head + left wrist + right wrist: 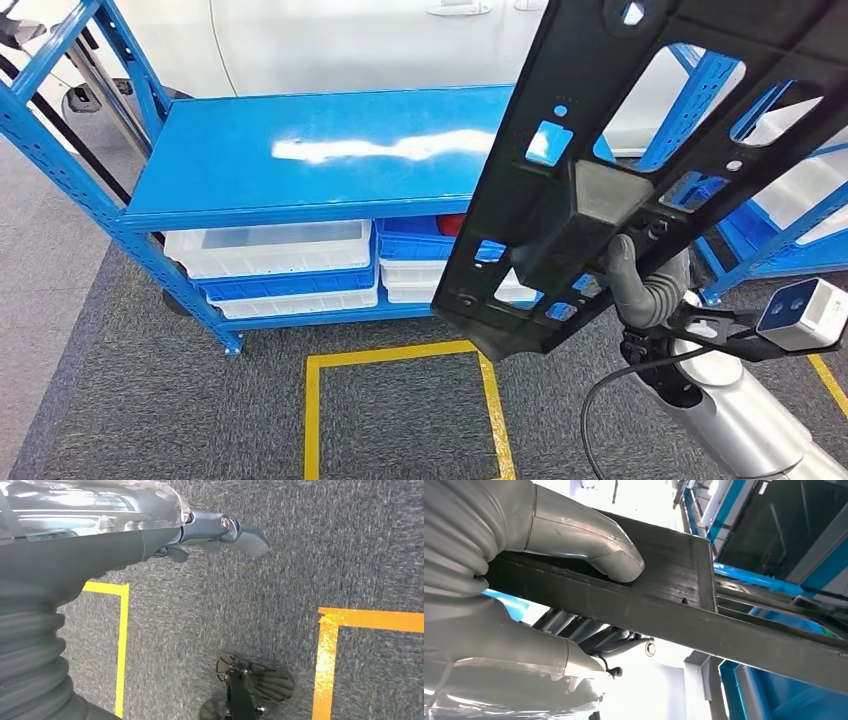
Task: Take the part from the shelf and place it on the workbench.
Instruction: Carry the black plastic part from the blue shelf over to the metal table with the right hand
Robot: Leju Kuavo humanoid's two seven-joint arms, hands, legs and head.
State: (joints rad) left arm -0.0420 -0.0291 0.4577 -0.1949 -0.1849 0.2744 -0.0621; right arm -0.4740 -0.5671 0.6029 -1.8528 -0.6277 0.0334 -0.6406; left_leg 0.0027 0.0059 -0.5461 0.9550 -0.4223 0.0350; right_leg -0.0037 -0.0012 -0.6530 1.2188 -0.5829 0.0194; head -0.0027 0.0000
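One part (pixel 640 150) — long black perforated panel — is clamped in the right robot hand (pixel 640 285), long axis slanting up and right above the blue table (pixel 320 150) ahead-left; left robot hand (pixel 200 535) hangs over carpet, holding nothing — whether spread or curled I cannot tell.

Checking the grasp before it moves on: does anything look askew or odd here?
The long black perforated plastic panel hangs steeply tilted, held by the right hand near its lower end, so most of it overhangs. The blue metal shelf top looks normal.
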